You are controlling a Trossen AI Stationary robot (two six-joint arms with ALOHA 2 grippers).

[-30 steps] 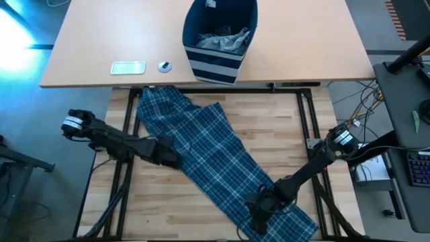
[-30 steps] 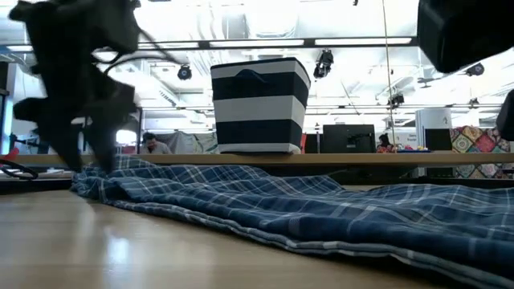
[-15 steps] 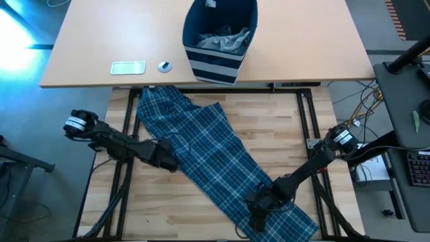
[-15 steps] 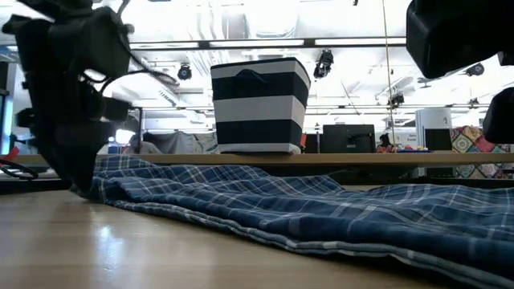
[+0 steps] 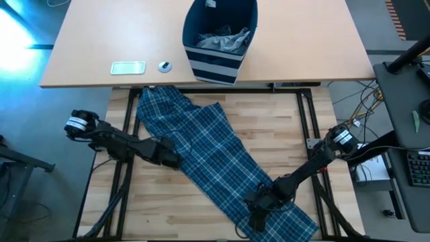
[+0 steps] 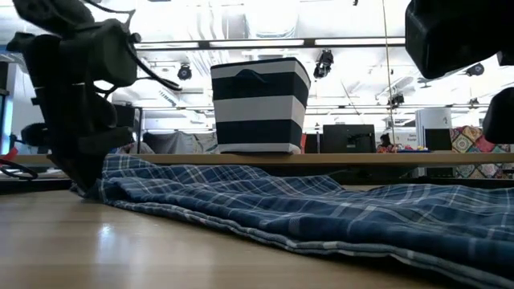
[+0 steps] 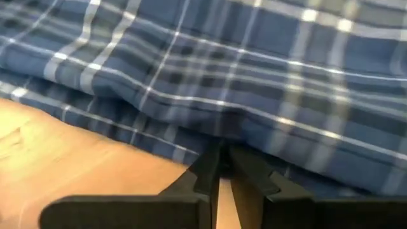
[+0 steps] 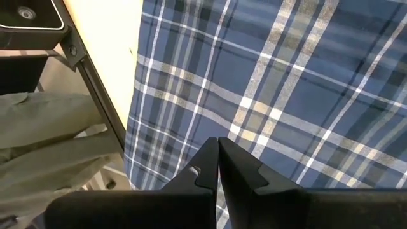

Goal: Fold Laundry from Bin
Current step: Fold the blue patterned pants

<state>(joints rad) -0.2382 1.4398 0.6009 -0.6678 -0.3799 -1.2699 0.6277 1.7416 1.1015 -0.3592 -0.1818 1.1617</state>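
Observation:
Blue-and-white plaid trousers [image 5: 215,158] lie spread slantwise on the wooden table [image 5: 141,208], from its far left to its near right. My left gripper [image 5: 175,161] stands shut at their left edge, about midway along. My right gripper [image 5: 255,215] is shut at their near end. The navy striped bin [image 5: 220,40] stands upright on the pale table beyond, with grey laundry [image 5: 225,39] inside it. My left gripper pinches the trousers' left edge [image 7: 210,137] between its two fingertips, slanting down from the table's left side. The cloth there lies on the table, slack and bunched in low folds; one layer or several, I cannot tell. My right gripper has its shut fingertips on the plaid cloth [image 8: 238,121] near the trousers' near end, slanting down from the right. The fingertips hide the place of contact. The cloth around them lies flat.
A pale flat rectangular object [image 5: 127,67] and a small round thing [image 5: 164,66] lie on the far table left of the bin. Bare wood shows left of the trousers and at the far right [image 5: 282,134]. Dark frame rails [image 5: 306,121] run along the table's sides.
My left gripper has sunk onto the trousers' left edge, shifting slightly toward the cloth, and has shut there from wide open. The trousers lie as before. My right gripper has kept still.

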